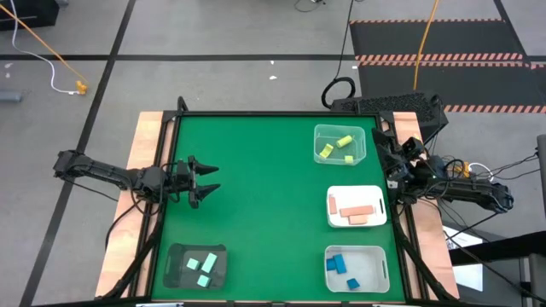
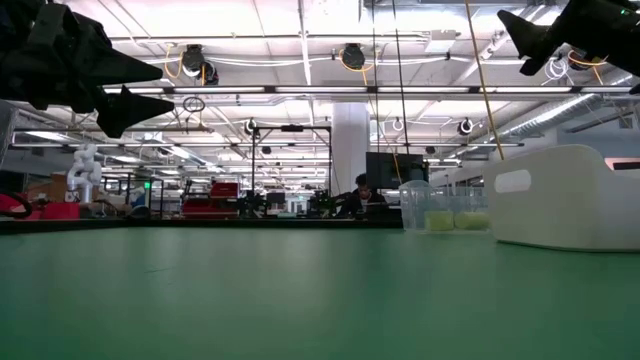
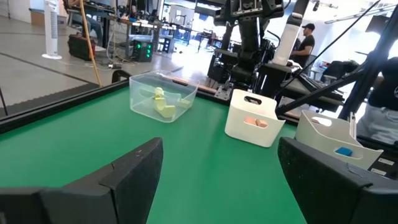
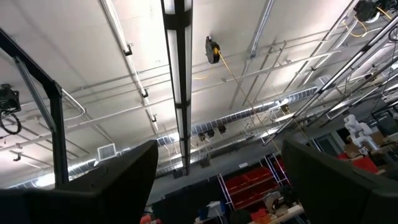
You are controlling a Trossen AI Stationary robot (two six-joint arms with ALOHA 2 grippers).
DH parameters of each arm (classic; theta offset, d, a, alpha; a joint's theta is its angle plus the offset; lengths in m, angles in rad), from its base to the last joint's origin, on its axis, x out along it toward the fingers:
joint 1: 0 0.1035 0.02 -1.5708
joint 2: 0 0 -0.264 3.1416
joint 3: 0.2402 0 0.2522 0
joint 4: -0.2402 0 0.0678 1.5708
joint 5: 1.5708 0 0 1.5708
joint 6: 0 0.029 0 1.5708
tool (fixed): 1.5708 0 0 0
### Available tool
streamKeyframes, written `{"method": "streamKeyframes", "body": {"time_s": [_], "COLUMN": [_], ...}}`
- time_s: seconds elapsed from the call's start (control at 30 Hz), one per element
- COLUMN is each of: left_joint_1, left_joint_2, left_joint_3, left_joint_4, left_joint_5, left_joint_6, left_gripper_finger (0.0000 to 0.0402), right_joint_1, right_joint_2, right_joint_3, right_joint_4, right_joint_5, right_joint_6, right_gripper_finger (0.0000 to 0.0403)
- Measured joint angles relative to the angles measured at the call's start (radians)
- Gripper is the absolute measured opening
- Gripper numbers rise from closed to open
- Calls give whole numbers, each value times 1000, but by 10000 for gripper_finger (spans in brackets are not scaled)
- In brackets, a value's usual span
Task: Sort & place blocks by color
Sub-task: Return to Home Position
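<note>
The blocks lie sorted in four trays. Yellow blocks [image 1: 343,142] are in a clear tray [image 1: 317,135] at the far right, and salmon blocks [image 1: 358,209] in a white tray [image 1: 380,194] at mid right. Blue blocks [image 1: 339,263] are in a white tray [image 1: 384,273] at the near right, and mint green blocks [image 1: 207,262] in a dark tray [image 1: 176,254] at the near left. My left gripper [image 1: 209,181] hovers open and level above the table's left side, holding nothing. My right gripper [image 4: 217,149] is open at the right edge, tilted up toward the ceiling.
The green table [image 1: 264,205] has wooden side rails [image 1: 141,141]. A black cable and a dark device [image 1: 388,107] sit just past the far right corner. In the left wrist view the right arm [image 3: 249,37] stands behind the trays, and people show in the room beyond.
</note>
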Motion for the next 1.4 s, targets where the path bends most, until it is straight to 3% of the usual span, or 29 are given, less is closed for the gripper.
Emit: {"method": "streamKeyframes", "body": {"time_s": [1.4], "left_joint_1": [1], "left_joint_2": [0], "left_joint_3": [0], "left_joint_4": [0], "left_joint_5": [0], "left_joint_6": [0], "left_gripper_finger": [319], "right_joint_1": [0], "right_joint_2": [0], "right_joint_3": [0], "right_joint_4": [-1], "right_joint_5": [0], "right_joint_6": [0], "right_gripper_finger": [334]}}
